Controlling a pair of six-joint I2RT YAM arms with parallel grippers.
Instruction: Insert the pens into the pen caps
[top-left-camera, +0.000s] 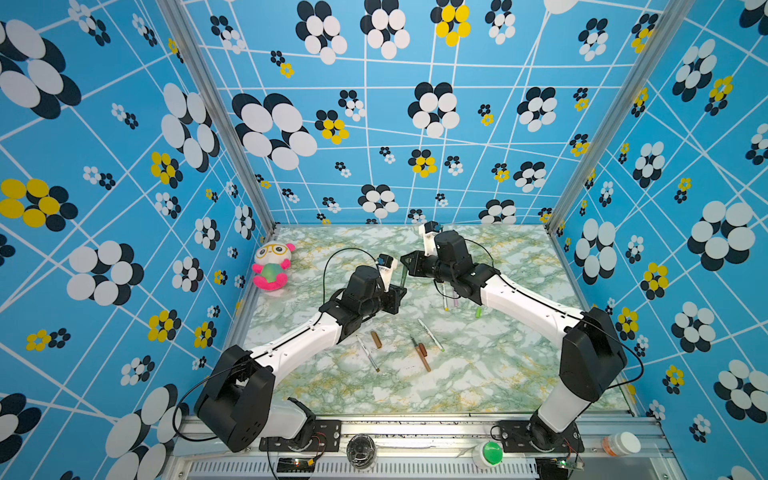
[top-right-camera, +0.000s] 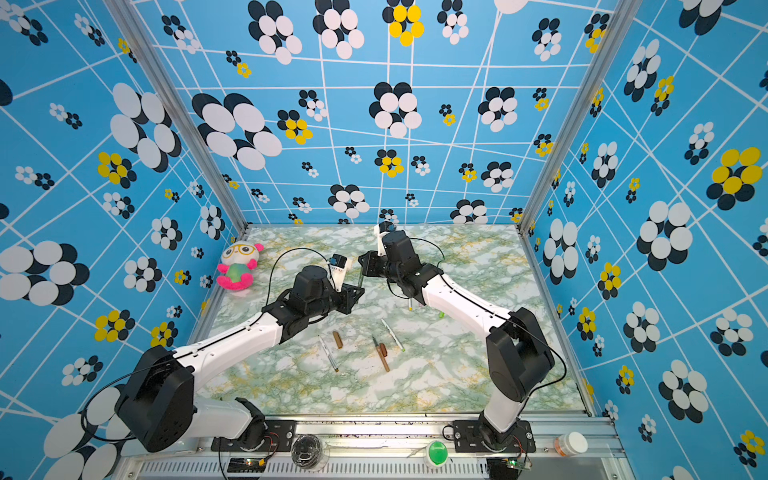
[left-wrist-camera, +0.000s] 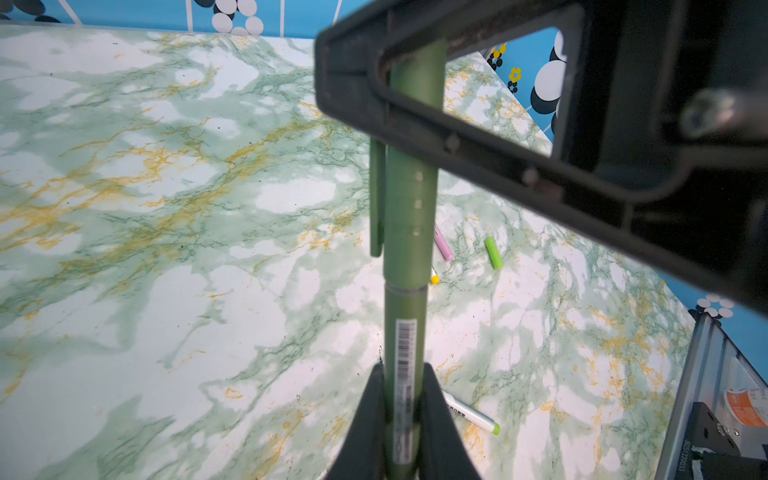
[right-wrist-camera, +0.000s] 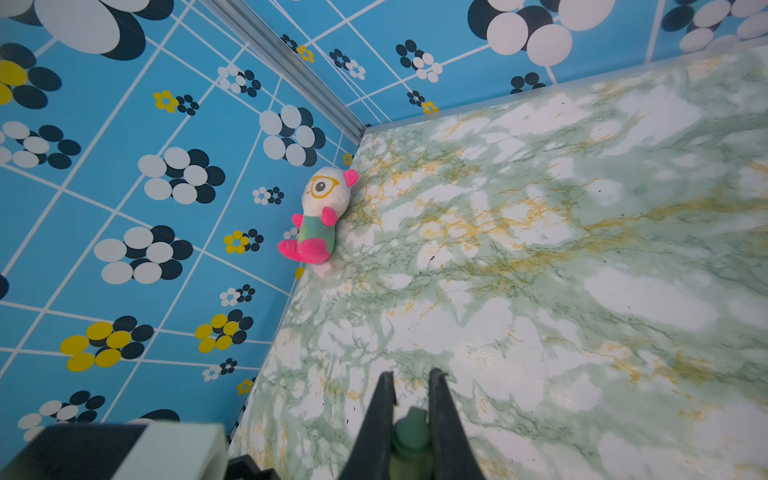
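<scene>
Midair, the left gripper (left-wrist-camera: 404, 372) clamped the dark green pen (left-wrist-camera: 405, 328) as the right gripper (right-wrist-camera: 411, 374), at twelve o'clock, pinched its cap (right-wrist-camera: 411, 430), apparently seating it.

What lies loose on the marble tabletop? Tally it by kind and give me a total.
Pens: 5, two partly hidden
Loose caps: 3
Plush toy: 1
Total: 9

The green pen (left-wrist-camera: 405, 332) runs off the left wrist view's edge, its cap (left-wrist-camera: 409, 187) covers most of a yellow-tipped pen (left-wrist-camera: 434, 278), and the cap's end is blurred inside the right tool (right-wrist-camera: 411, 378).
</scene>
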